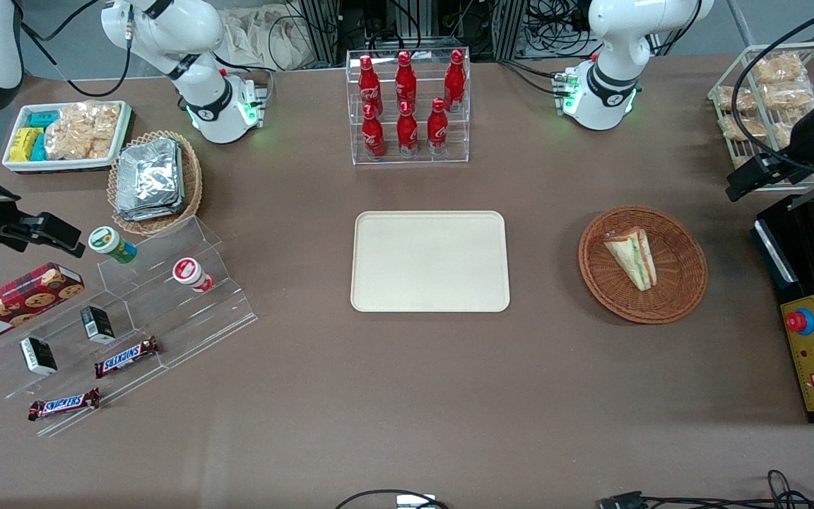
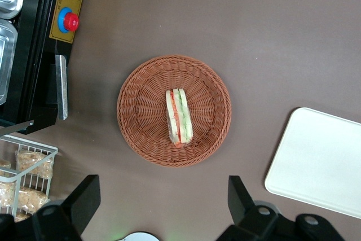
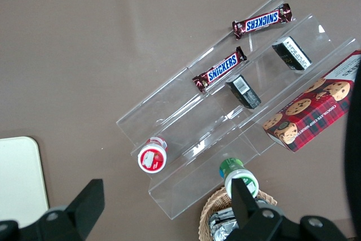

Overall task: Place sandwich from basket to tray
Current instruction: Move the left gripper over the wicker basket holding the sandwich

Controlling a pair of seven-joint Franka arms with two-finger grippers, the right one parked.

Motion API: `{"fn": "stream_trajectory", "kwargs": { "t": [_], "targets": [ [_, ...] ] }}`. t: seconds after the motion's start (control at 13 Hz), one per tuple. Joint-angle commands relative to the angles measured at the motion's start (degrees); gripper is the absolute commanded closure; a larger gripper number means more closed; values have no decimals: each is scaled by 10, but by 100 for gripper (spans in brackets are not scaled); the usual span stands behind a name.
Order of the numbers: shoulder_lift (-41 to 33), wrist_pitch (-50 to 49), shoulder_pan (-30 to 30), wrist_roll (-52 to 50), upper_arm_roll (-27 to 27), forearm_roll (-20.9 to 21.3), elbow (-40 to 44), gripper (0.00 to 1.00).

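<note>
The sandwich [image 1: 632, 258] is a triangular white-bread wedge with green and red-orange layers. It lies in the round reddish-brown wicker basket [image 1: 689, 283], toward the working arm's end of the table. The cream-beige tray [image 1: 429, 261] lies bare at the table's middle, beside the basket. My left gripper [image 1: 750, 180] hangs high over the table's working-arm end, apart from the basket. In the left wrist view the gripper [image 2: 162, 198] is open wide and holds nothing. The sandwich [image 2: 179, 117], the basket [image 2: 138, 105] and a corner of the tray [image 2: 321, 162] show below it.
A black control box with a red button [image 1: 810, 346] and a wire rack of bagged snacks [image 1: 767, 99] stand close to the basket. A clear rack of red bottles [image 1: 407, 106] stands farther from the camera than the tray. A clear stepped stand with snacks [image 1: 131, 304] is at the parked arm's end.
</note>
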Motion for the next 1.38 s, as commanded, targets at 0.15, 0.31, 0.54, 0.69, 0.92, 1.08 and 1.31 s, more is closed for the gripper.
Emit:
{"fn": "stream_trajectory", "kwargs": {
  "t": [0.15,0.31,0.54,0.69,0.92,1.08,1.31],
  "targets": [
    [10,-25,5,-1,-4,-2,21,0],
    [12,-24,5,2,-4,-3,20,0],
    [17,-35,3,-1,-8,-7,9,0],
    [6,17,5,1,-7,-17,-47,0],
    [-62,190,8,1,-6,-14,-235,0],
    [-88,298,9,-1,-6,-14,-340,0],
    [-71,393,9,-2,-6,-13,-406,0]
  ]
}}
